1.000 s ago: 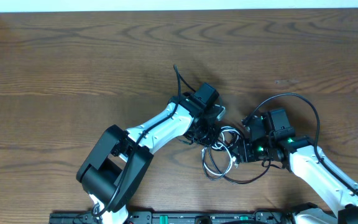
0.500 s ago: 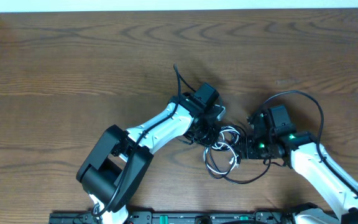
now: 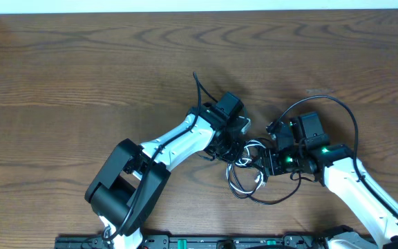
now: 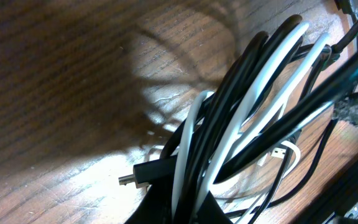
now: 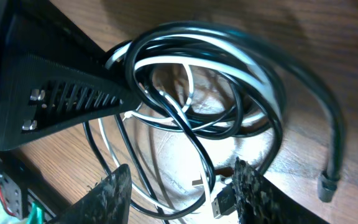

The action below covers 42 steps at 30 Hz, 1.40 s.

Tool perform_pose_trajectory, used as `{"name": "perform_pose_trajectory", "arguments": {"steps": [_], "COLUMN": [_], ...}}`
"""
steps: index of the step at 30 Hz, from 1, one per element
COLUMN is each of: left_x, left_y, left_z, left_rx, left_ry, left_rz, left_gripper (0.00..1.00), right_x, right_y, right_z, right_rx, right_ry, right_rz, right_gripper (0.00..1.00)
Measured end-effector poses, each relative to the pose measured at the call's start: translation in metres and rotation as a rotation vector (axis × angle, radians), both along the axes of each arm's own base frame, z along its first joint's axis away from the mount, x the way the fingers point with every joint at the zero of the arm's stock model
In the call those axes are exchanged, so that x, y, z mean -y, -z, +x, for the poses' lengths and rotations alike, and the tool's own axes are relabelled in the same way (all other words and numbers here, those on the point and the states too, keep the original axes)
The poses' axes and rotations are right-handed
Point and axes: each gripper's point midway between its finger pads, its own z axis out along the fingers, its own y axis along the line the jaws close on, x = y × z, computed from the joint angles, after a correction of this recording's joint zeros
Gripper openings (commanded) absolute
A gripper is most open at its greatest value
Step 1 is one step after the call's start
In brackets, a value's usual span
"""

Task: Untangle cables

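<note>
Overhead, the cables (image 3: 246, 171) lie coiled between both arms: left pincer (image 3: 231, 149) clamped on their left edge, right pincer (image 3: 267, 164) spread astride their right side.

From overhead, cables (image 3: 246, 171) partly buried under both wrists, plug ends too small to tell apart. Jaws of the left gripper (image 3: 235, 149) hidden beneath its own housing, those of the right gripper (image 3: 269, 162) likewise. In the left wrist view, strands blurred and cut off at the bottom and right edges. In the right wrist view, one loop smeared, fingertips (image 5: 114, 193) clipped by the bottom edge.
</note>
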Motion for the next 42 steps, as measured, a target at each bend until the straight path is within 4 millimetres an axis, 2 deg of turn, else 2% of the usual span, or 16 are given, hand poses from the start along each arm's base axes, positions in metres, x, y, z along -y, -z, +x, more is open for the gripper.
{"name": "perform_pose_trajectory", "arguments": {"steps": [6,10,12,14,16,17,26,30,35,38,42], "left_x": [0.000,0.000,0.000,0.000,0.000,0.000,0.000,0.001,0.000,-0.007,-0.021], "left_y": [0.000,0.000,0.000,0.000,0.000,0.000,0.000,0.000,0.001,0.002,0.001], "left_z": [0.000,0.000,0.000,0.000,0.000,0.000,0.000,0.000,0.006,0.018,0.040], "left_rx": [0.000,0.000,0.000,0.000,0.001,0.001,0.000,0.002,0.024,0.044,0.056], "left_ry": [0.000,0.000,0.000,0.000,0.000,0.000,0.000,0.001,-0.011,-0.049,-0.129], "left_rz": [0.000,0.000,0.000,0.000,0.000,0.000,0.000,-0.002,0.005,0.017,0.009], "left_gripper": [0.07,0.08,0.07,0.07,0.07,0.07,0.07,0.07,0.07,0.07,0.07], "right_x": [-0.008,-0.009,-0.008,-0.008,-0.010,-0.010,-0.006,0.002,0.011,0.023,0.045], "right_y": [0.011,0.030,0.040,0.049,0.052,0.054,0.055,0.043,0.002,-0.025,-0.044], "right_z": [-0.002,-0.005,-0.006,-0.006,-0.005,-0.005,-0.018,-0.027,-0.013,0.000,0.006], "right_rx": [-0.002,-0.047,-0.068,-0.087,-0.088,-0.090,-0.149,-0.164,-0.050,0.043,0.111], "right_ry": [-0.047,-0.063,-0.065,-0.069,-0.080,-0.081,-0.082,-0.070,-0.012,0.081,0.202], "right_rz": [-0.022,-0.065,-0.081,-0.097,-0.088,-0.092,-0.105,-0.123,-0.099,-0.105,-0.142], "right_gripper": [0.42,0.41,0.37,0.26,0.07,0.02,0.01,0.01,0.01,0.01,0.01]}}
